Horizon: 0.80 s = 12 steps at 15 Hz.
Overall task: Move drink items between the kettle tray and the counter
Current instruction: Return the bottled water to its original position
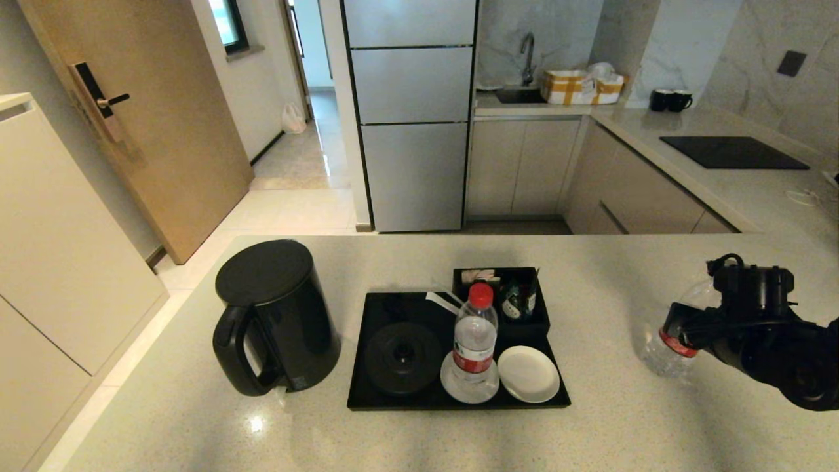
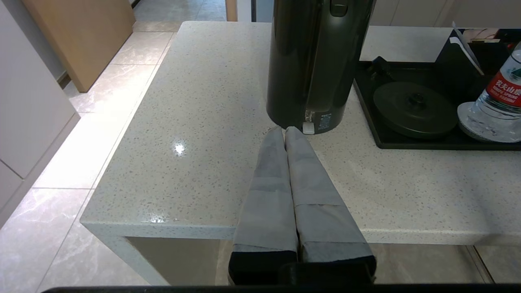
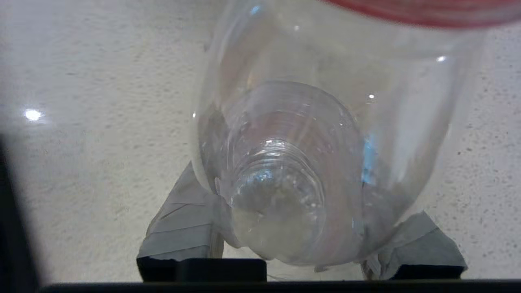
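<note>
Bottles: from the left, I see my left gripper (image 2: 285, 131) with fingers pressed together before the kettle (image 1: 275, 314). One bottle (image 1: 474, 341) stands on the tray's (image 1: 367, 393) coaster. Far right, off the tray, the second bottle (image 3: 301, 162) sits on the tabletop (image 1: 590, 432) between my right gripper's (image 3: 301, 244) fingers, which hug its sides.

Bottle label (image 2: 504, 91) reading "SPRING" under Chinese characters
</note>
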Tool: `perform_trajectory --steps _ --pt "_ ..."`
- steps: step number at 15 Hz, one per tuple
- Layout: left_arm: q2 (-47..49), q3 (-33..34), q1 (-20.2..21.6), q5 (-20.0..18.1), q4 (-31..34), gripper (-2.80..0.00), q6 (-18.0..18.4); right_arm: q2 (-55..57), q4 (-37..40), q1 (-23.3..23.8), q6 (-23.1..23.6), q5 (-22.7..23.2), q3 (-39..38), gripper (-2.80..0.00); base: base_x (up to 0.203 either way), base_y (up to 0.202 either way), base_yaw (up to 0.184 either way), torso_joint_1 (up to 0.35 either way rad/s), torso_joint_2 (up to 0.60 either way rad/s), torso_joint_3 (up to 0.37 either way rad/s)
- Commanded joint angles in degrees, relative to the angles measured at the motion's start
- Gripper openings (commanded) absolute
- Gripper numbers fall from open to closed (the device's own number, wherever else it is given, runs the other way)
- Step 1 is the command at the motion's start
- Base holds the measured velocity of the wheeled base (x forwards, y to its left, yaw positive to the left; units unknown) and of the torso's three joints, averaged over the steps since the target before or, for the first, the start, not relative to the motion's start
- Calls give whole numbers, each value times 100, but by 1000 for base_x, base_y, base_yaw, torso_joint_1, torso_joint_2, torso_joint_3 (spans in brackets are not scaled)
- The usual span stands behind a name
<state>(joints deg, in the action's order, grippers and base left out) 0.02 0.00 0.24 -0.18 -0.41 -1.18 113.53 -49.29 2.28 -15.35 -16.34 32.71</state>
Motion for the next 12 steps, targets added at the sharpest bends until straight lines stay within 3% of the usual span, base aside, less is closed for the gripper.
perform_trajectory --steps 1,4,6,9,12 --pt "6 9 2 1 -2 -280 -5 -282 37 -22 -20 13 -43 -280 0 0 0 0 0 0" --pt "6 9 2 1 -2 -280 -5 -738 379 -186 -47 83 -91 -280 0 0 0 0 0 0" --pt "6 0 2 1 -2 -280 -5 -1354 1025 -591 -113 147 -23 -280 0 0 0 0 0 0" --pt "6 9 2 1 -2 -280 -5 -2662 2219 -2020 -290 19 164 -280 0 0 0 0 0 0" --pt "6 9 2 1 -2 -280 -5 -3032 2911 -3527 -392 -671 387 -280 0 0 0 0 0 0"
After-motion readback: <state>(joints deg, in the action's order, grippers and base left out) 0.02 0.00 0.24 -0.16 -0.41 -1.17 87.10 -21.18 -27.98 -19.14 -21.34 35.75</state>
